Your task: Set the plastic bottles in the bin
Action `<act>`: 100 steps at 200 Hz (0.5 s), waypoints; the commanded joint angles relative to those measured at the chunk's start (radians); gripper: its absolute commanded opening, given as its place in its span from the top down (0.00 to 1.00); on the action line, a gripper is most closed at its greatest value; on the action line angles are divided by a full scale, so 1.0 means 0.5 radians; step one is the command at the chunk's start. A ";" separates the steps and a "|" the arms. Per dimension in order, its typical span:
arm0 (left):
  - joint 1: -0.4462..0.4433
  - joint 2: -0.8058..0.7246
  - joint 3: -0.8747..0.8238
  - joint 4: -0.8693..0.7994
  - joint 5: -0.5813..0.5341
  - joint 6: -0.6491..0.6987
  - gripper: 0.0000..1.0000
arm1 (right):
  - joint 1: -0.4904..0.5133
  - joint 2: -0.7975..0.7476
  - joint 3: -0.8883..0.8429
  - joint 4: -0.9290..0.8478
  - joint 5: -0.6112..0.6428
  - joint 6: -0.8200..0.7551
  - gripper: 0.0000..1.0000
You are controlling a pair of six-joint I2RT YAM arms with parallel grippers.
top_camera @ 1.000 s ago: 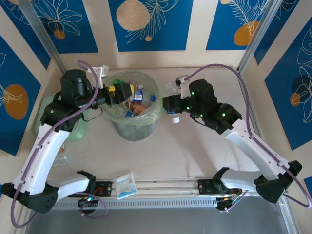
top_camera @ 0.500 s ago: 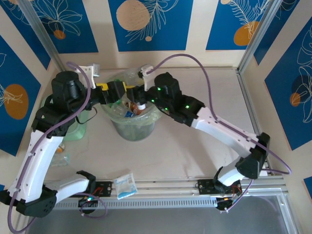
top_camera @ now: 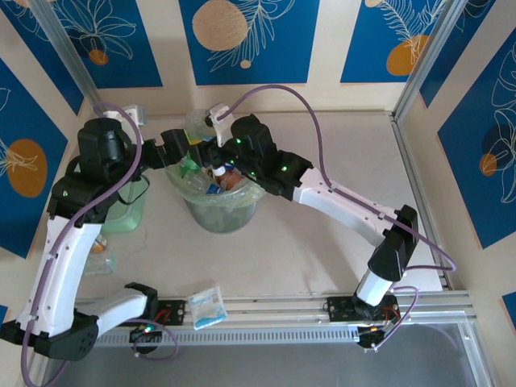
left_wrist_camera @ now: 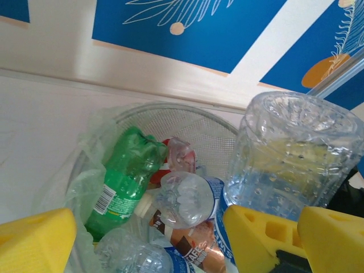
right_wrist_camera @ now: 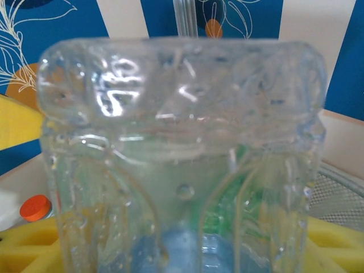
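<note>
The plastic bottles (top_camera: 227,179) come down to one in hand. It is a clear bottle (right_wrist_camera: 182,142), sitting base outward between the yellow fingers (right_wrist_camera: 23,253) of my right gripper (top_camera: 216,155), at the upper centre of the overhead frame, directly over the bin (top_camera: 222,214). I cannot tell whether the pads are pressing on it or standing loose. My left gripper (top_camera: 179,147) hovers at the bin's left rim, jaws spread wide and holding nothing. Below both, the bin holds a heap: a green soda bottle (left_wrist_camera: 122,176), clear ones with blue labels and a brown-labelled one.

I judge this to be the drop step. The next move calls for the right jaws to open fully so the bottle falls inside the rim rather than onto the liner's edge. Then I lift away without clipping the left arm, which is close by.

The table (top_camera: 322,266) is pale and bare at centre and right. A blue-white sachet (top_camera: 206,306) lies by the near rail at lower left, and a pale-green box (top_camera: 125,216) sits at mid-left, left of the bin. Blue leaf-patterned panels (top_camera: 242,40) wall the space in.
</note>
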 commanded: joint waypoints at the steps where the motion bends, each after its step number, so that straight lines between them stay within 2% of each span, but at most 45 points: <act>1: 0.043 0.007 -0.008 -0.001 0.068 -0.028 0.01 | 0.013 0.008 0.066 -0.013 -0.003 -0.019 0.29; 68: 0.065 0.013 -0.039 0.023 0.166 -0.040 0.04 | 0.035 0.003 0.061 -0.061 -0.008 -0.011 0.21; 87: 0.068 0.033 -0.037 0.049 0.250 -0.059 0.10 | 0.054 -0.038 0.086 -0.072 0.064 -0.028 0.22; 100: 0.067 0.073 -0.017 0.065 0.375 -0.085 0.19 | 0.066 -0.090 0.103 -0.086 0.169 -0.022 0.22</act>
